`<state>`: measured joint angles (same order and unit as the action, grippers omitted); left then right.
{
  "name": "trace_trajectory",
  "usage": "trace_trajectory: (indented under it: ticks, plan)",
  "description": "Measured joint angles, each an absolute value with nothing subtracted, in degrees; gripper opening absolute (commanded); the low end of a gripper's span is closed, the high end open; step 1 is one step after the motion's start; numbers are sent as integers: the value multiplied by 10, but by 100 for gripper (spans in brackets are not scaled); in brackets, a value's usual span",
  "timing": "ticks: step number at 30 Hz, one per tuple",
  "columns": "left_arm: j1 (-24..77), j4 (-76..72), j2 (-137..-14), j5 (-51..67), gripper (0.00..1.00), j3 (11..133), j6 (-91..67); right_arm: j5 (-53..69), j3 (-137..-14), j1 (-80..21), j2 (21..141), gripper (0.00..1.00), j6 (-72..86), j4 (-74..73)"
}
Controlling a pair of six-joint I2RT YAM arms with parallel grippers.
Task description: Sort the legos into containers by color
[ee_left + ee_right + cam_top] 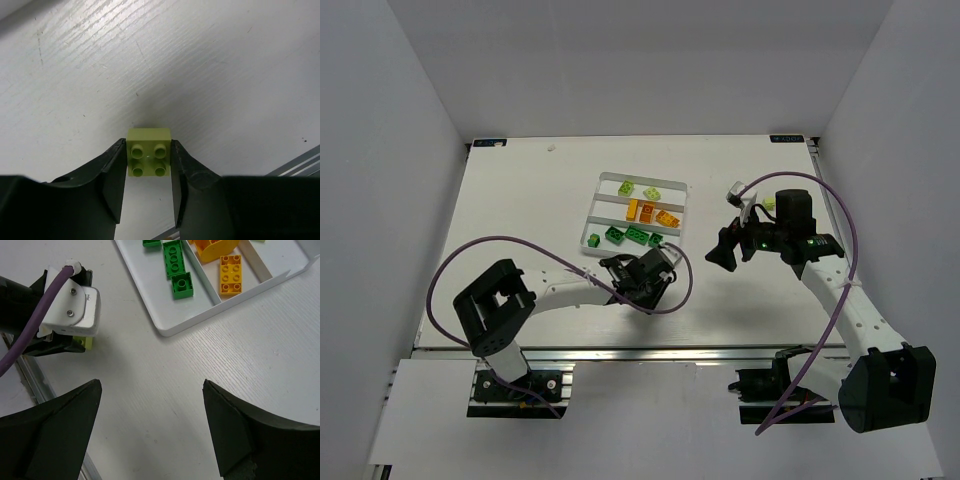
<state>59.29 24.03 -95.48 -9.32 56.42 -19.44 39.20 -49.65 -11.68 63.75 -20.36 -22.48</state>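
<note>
1. The left pincer (148, 150) is closed on a pale yellow-green brick (148, 159), one finger pressed to each side; the brick is held a little above the tabletop (200, 60), just on the near side of the tray
2. The right pincer (152, 390) hovers right of the tray, spread wide and holding nothing
3. The white tray (185, 329) has dark green bricks (174, 262) in its near compartment, orange bricks (230, 272) in the middle and pale bricks (625, 188) in the far one
</note>
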Motion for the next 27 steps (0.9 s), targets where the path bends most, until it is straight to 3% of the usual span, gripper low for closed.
trace_trajectory:
  ticks: [7,10,11,14,27]
  plan:
    - [583,252,-949,-95,0,613,-183,389,-496,-117,637,80,-202,-224]
    - [566,254,-947,-111,0,670,-168,375,-492,-117,637,54,-198,-219]
    - [557,255,-950,-117,0,696,-162,369,-491,-117,637,32,-198,-217]
    - [516,242,-971,-133,0,793,-148,350,-489,-117,637,0,-191,-212]
    - [367,178,-1281,-163,0,1087,-140,314,-488,-116,622,0,-177,-194]
